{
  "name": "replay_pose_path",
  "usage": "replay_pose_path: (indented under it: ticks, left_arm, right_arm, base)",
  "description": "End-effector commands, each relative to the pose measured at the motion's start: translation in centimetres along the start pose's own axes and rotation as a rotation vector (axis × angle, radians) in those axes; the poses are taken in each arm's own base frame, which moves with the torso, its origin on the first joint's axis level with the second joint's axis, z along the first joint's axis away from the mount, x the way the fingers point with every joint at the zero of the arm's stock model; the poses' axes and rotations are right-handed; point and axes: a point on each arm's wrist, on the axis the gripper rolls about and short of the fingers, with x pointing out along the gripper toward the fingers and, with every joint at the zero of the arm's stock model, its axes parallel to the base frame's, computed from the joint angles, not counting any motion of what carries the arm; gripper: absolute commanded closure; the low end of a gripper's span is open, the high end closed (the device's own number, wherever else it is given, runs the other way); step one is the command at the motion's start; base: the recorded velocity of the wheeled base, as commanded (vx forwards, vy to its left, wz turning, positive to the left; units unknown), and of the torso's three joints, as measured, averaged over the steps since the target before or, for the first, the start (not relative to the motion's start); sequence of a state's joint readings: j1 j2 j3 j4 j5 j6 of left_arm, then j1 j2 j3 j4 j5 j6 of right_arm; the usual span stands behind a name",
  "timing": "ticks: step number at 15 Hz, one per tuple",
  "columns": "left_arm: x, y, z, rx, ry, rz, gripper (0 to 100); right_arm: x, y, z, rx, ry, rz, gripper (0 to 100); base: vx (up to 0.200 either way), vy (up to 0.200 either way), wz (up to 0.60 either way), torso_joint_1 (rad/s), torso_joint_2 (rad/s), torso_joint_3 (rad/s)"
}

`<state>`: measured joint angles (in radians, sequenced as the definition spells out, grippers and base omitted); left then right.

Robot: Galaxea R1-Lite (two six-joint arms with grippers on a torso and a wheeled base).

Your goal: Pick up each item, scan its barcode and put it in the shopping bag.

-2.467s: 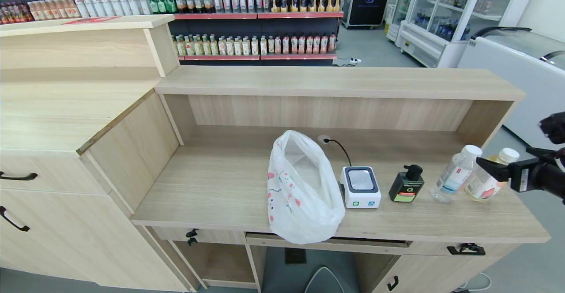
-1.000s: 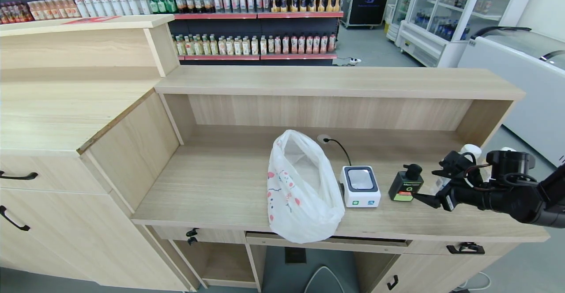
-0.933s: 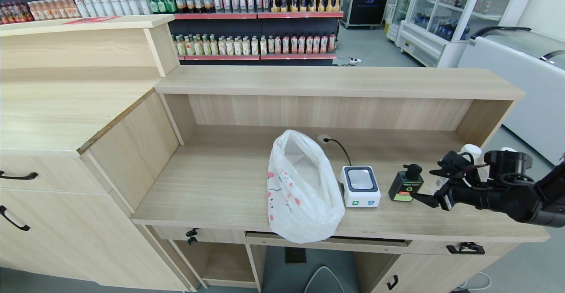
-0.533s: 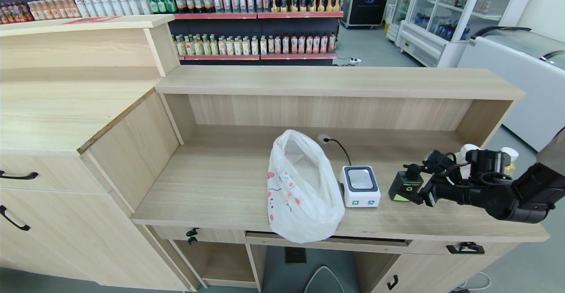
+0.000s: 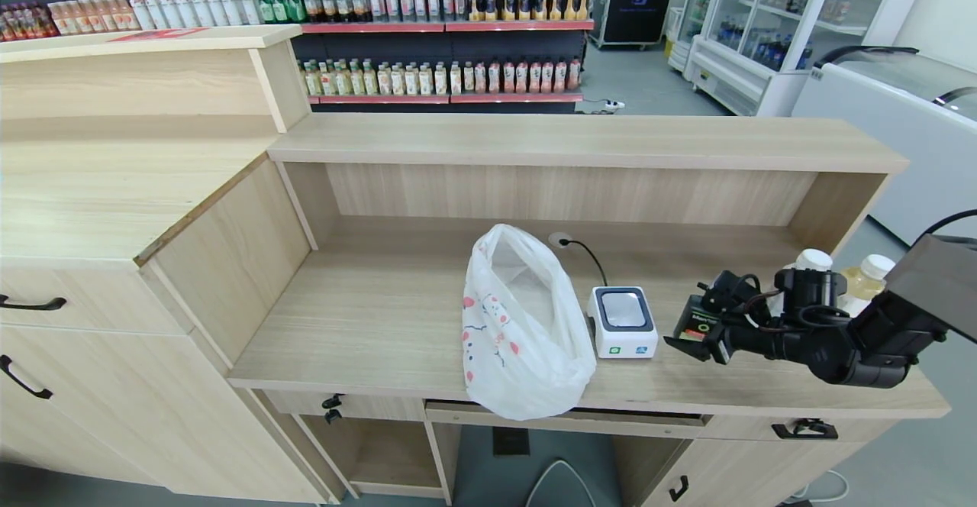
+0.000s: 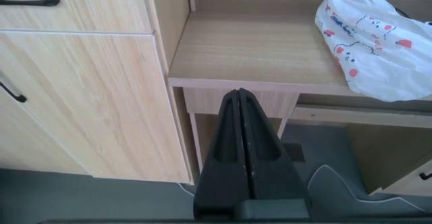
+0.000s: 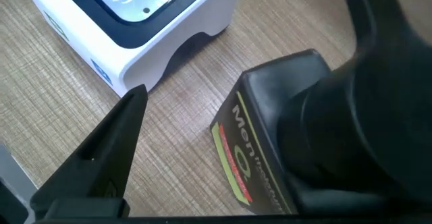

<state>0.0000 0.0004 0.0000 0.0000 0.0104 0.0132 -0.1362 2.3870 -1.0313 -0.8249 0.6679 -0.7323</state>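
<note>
Right jaws apart, straddling the dark pump bottle [image 7: 264, 150] beside the scanner [image 5: 622, 322] on the tabletop [image 5: 382, 316]; left jaws pressed together.

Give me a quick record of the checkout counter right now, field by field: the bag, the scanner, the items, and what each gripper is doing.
counter: light wood, raised shelf behind
scanner: white, window facing up, mid-counter
shopping bag: white plastic, mouth open, just left of scanner, at front edge
pump bottle: dark, on counter, right of scanner
right gripper: open, straddling pump bottle, one finger clear of it
clear bottles: two, white caps, behind right arm
left gripper: shut, empty, low before the counter front
</note>
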Motion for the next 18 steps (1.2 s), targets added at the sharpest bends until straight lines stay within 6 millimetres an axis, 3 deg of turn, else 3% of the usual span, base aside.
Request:
replay_pose_path:
  ticks: [1, 8, 9, 16, 18]
  left_arm:
    - [0.0, 0.0, 0.0, -0.001, 0.0, 0.0, 100]
    - [0.0, 0.0, 0.0, 0.001, 0.0, 0.0, 100]
    - [0.0, 0.0, 0.0, 0.001, 0.0, 0.0, 100]
    - [0.0, 0.0, 0.0, -0.001, 0.0, 0.0, 100]
    - [0.0, 0.0, 0.0, 0.001, 0.0, 0.0, 100]
  right_arm:
    - [0.2, 0.2, -0.4, 0.006, 0.008, 0.008, 0]
    - [-0.1, -0.1, -0.4, 0.008, -0.009, 0.015, 0]
    - [-0.1, -0.1, -0.4, 0.009, -0.011, 0.017, 100]
    - [-0.5, -0.8, 0.6, -0.024, -0.026, -0.012, 100]
    - [-1.7, -1.1, 2.5, -0.052, -0.05, -0.035, 100]
  base:
    - [0.0, 0.0, 0.0, 0.0, 0.0, 0.0]
    - [0.0, 0.0, 0.0, 0.0, 0.0, 0.0]
    - [0.0, 0.0, 0.0, 0.0, 0.0, 0.0]
    - [0.0, 0.0, 0.0, 0.0, 0.0, 0.0]
    - [0.0, 0.0, 0.0, 0.0, 0.0, 0.0]
